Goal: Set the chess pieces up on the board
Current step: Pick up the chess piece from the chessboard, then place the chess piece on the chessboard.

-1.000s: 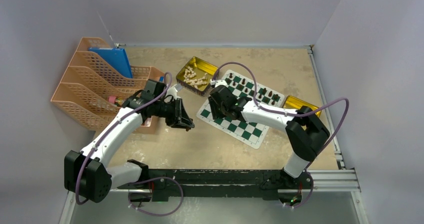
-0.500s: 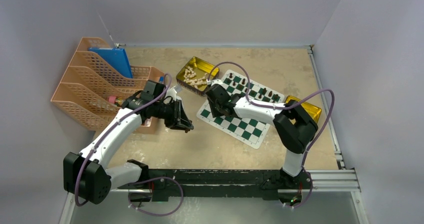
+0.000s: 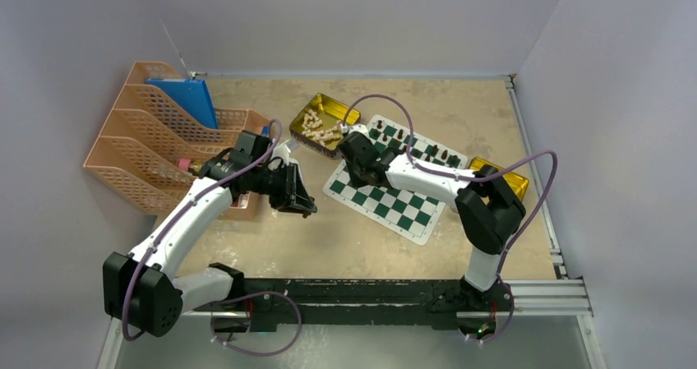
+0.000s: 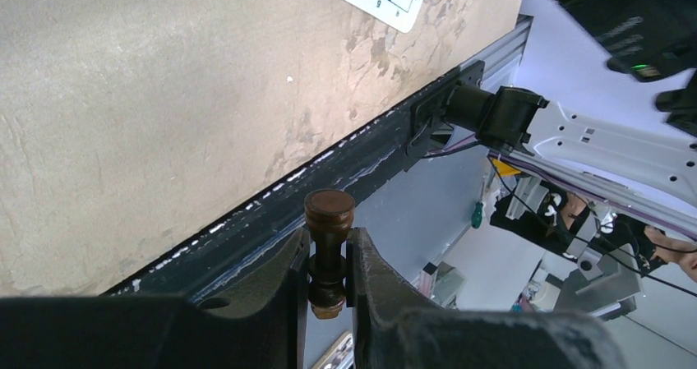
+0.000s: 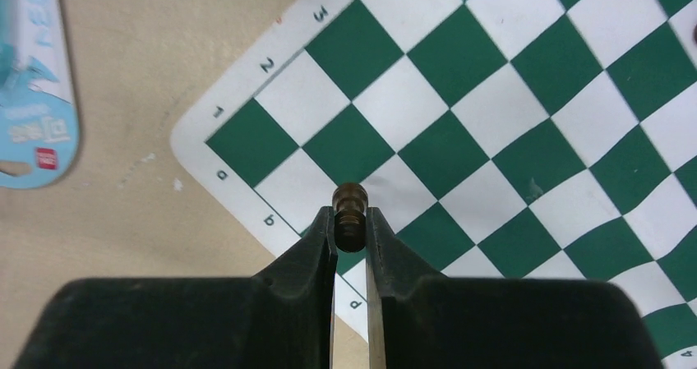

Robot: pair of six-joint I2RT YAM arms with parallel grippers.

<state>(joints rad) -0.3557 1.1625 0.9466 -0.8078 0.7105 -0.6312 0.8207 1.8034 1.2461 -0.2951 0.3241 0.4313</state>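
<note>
Left end effector (image 4: 329,250) is pinched tight on a small dark brown wooden chess piece (image 4: 330,213), up over the beige counter (image 4: 123,98), off the mat. Right end effector (image 5: 349,221) clamps a second dark brown chess piece (image 5: 349,196) over the flat green-and-white checked chess mat (image 5: 444,151), near its lettered corner.

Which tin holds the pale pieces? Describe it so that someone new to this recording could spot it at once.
Start from the green-and-white chess board in the middle of the top view. Just off its far left corner lies an open rectangular gold tin. Unlike the other gold tin at the board's right edge, this one shows a heap of pale beige chess pieces inside.
</note>
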